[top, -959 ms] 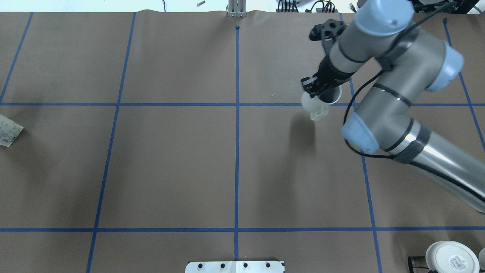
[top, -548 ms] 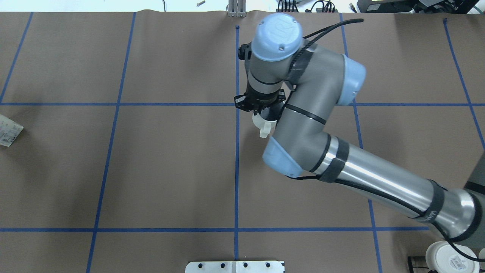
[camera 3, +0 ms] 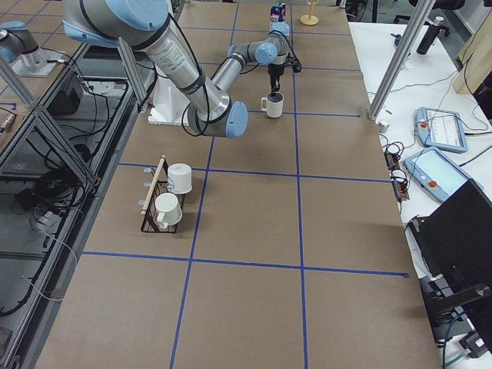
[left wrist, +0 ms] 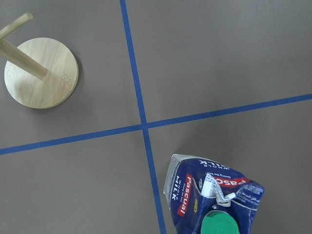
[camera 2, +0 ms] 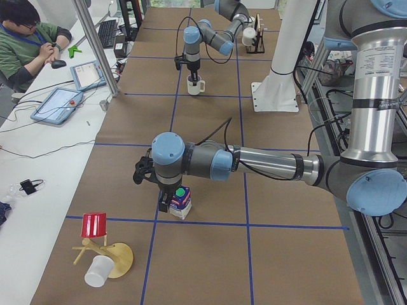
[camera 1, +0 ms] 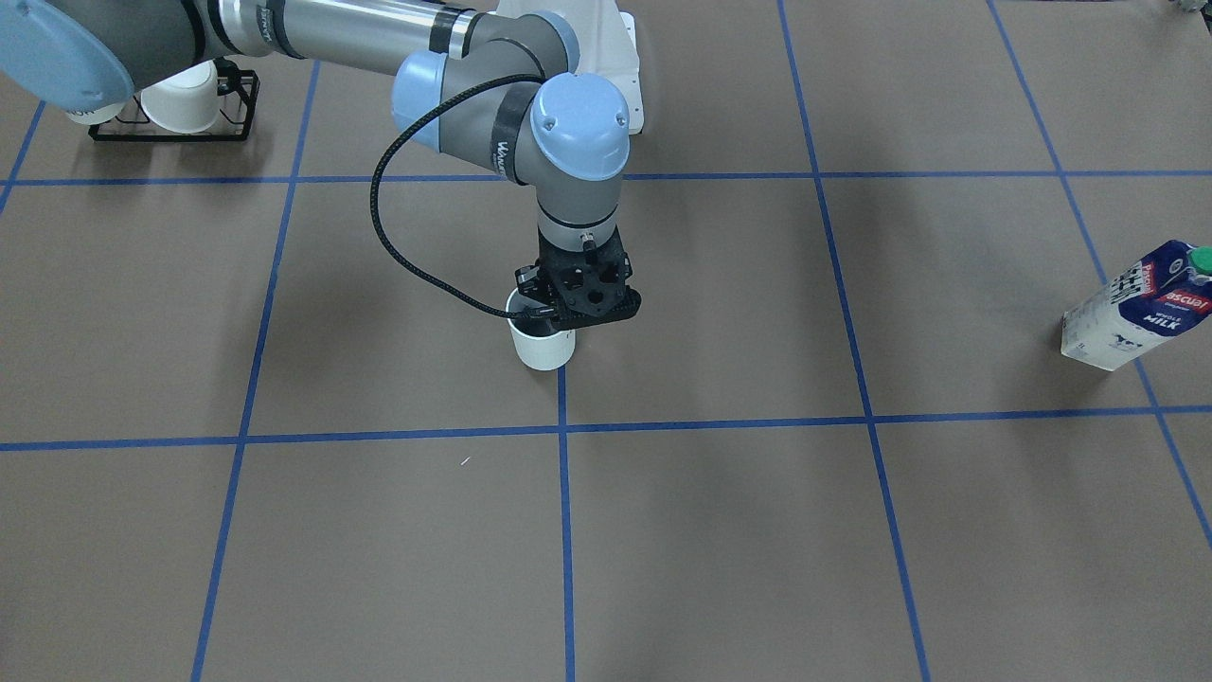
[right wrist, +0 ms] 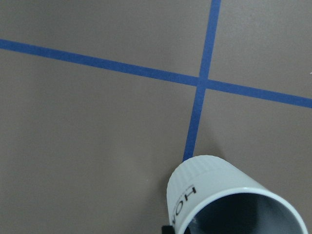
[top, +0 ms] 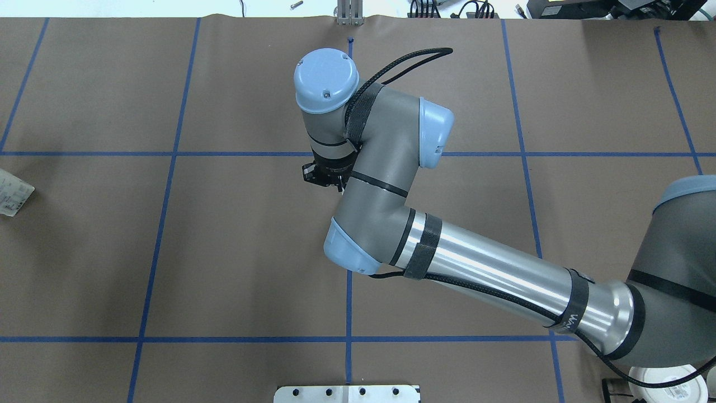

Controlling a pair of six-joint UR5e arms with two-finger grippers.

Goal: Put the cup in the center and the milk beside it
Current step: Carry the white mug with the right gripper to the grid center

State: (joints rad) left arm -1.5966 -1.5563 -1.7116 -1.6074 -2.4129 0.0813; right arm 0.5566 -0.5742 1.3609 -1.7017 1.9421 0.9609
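The cup (camera 1: 542,352), a small white mug, is on or just above the brown surface, just on the robot's side of the center crossing of blue tape (camera 1: 561,428). My right gripper (camera 1: 549,327) is shut on its rim from above. The right wrist view shows the cup (right wrist: 214,195) with dark lettering, on the tape line. In the overhead view the arm hides the cup. The milk (camera 1: 1141,305) stands far off on the robot's left. The left wrist view looks down on its green cap (left wrist: 222,226). The left gripper (camera 2: 166,198) hovers at the milk (camera 2: 181,202); I cannot tell whether it is open or shut.
A black rack with white mugs (camera 1: 180,99) stands behind the right arm. A wooden stand (camera 2: 105,251) with a red cup and a white cup is past the milk. A wider white cup (top: 665,382) sits at the table's near right corner. Operators' desks line the far side.
The right arm has swung left with the cup, from the right half of the table to the centre tape line, and now covers the cup in the overhead view.
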